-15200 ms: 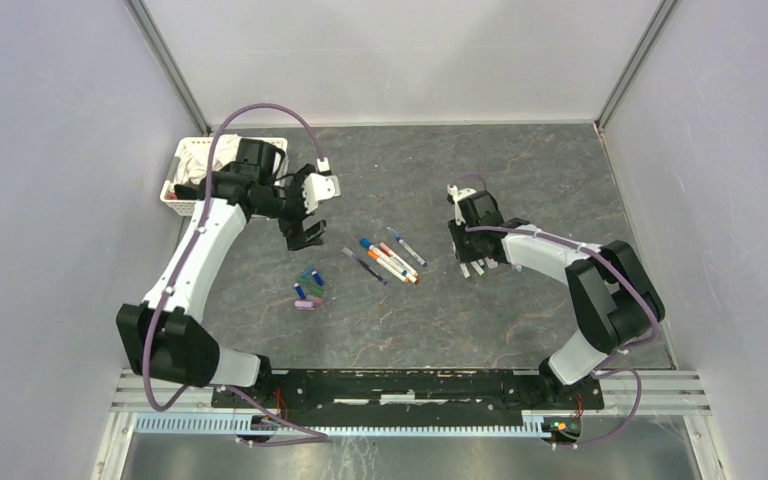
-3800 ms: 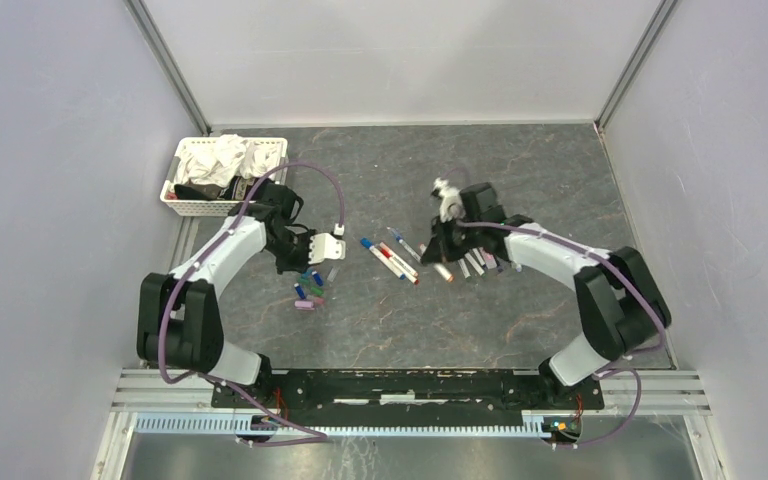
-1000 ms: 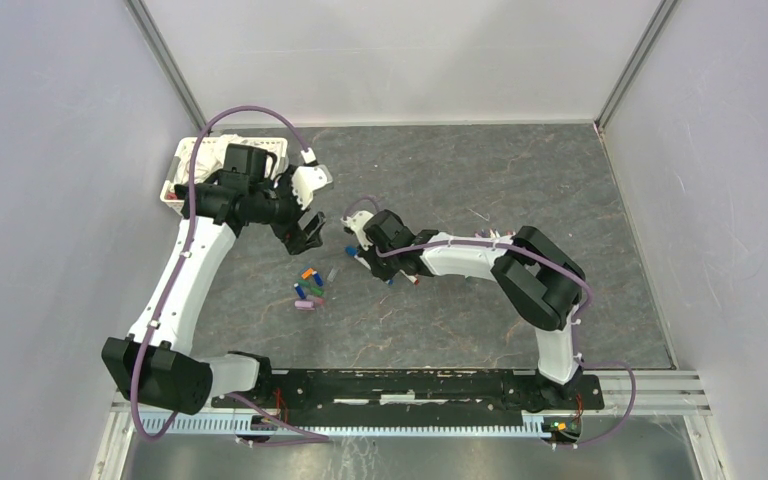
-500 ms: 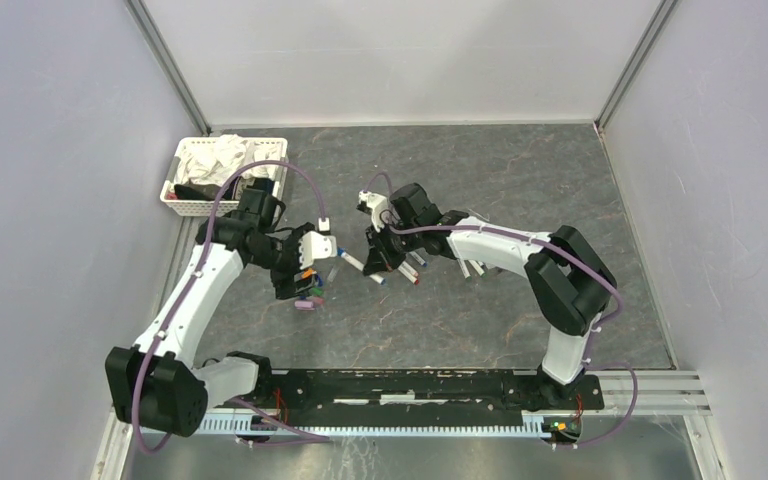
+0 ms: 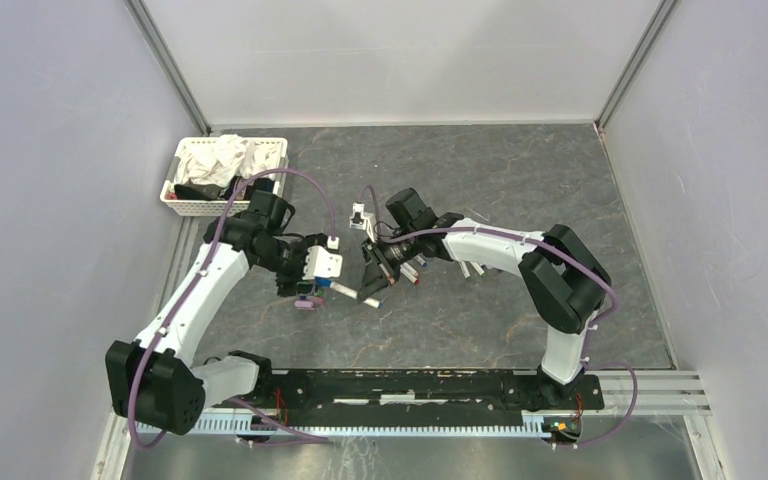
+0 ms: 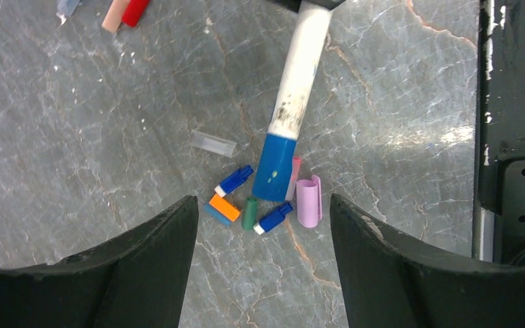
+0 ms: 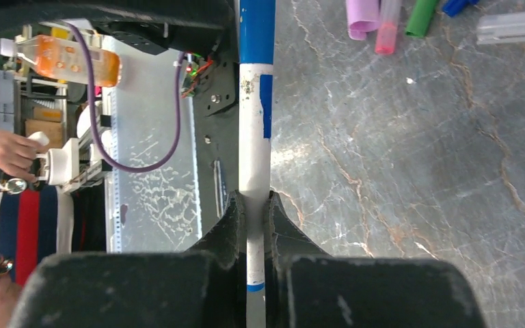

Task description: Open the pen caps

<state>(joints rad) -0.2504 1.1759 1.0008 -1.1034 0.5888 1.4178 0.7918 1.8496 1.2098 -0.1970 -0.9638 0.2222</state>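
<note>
Left wrist view: the left gripper (image 6: pixel 261 205) hangs spread wide over the loose pen caps (image 6: pixel 246 212) on the table (image 6: pixel 396 82) — a white pen (image 6: pixel 299 75) points its blue cap (image 6: pixel 275 166) down between the fingers, untouched. Beyond, the right gripper (image 7: pixel 253 205) is clamped on that pen's barrel; farthest back in the top external view sits a white basket (image 5: pixel 222 208).

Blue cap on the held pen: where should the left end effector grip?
Best pinch the blue cap across its width, from its free end: the right end effector clamps the white barrel, leaving the cap exposed toward the open left end effector.
</note>
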